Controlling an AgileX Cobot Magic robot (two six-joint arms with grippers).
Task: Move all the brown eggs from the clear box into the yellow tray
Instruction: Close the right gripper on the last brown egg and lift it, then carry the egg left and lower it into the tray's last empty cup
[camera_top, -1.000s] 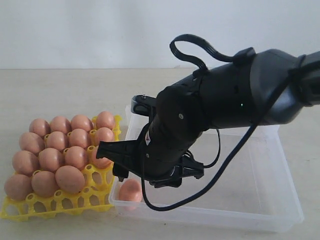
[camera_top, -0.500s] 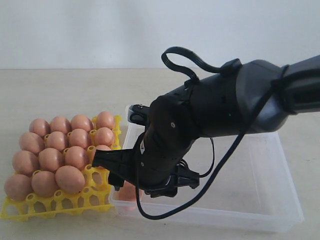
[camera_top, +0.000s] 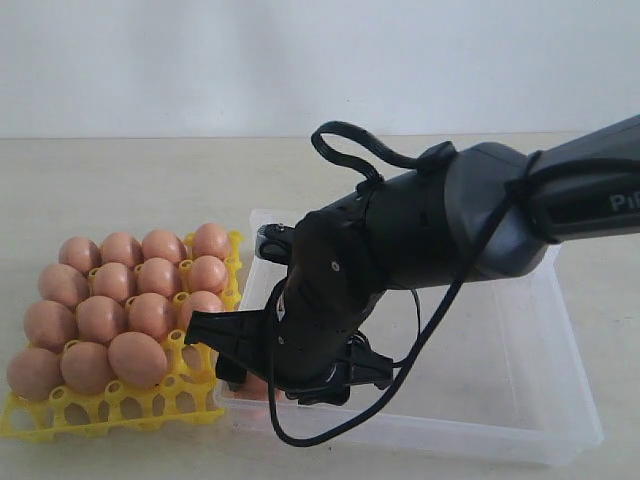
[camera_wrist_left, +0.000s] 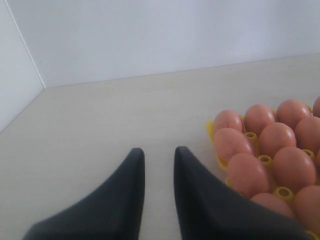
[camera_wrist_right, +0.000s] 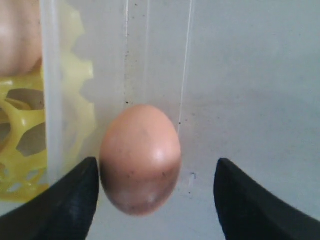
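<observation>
Right gripper (camera_wrist_right: 155, 167) is down in the box (camera_top: 560, 440), at the corner next to the tray (camera_top: 100, 415). I read its jaws as spread wide: released, gripping nothing. One egg (camera_wrist_right: 140, 160) lies on the box floor between the fingers. One finger is just beside it and I can't tell if it touches; the other is well apart. The other eggs (camera_top: 138, 358) sit in tray cells. Left gripper (camera_wrist_left: 158, 152) is over the table (camera_wrist_left: 100, 115) near the tray, jaws a narrow gap apart, nothing between.
</observation>
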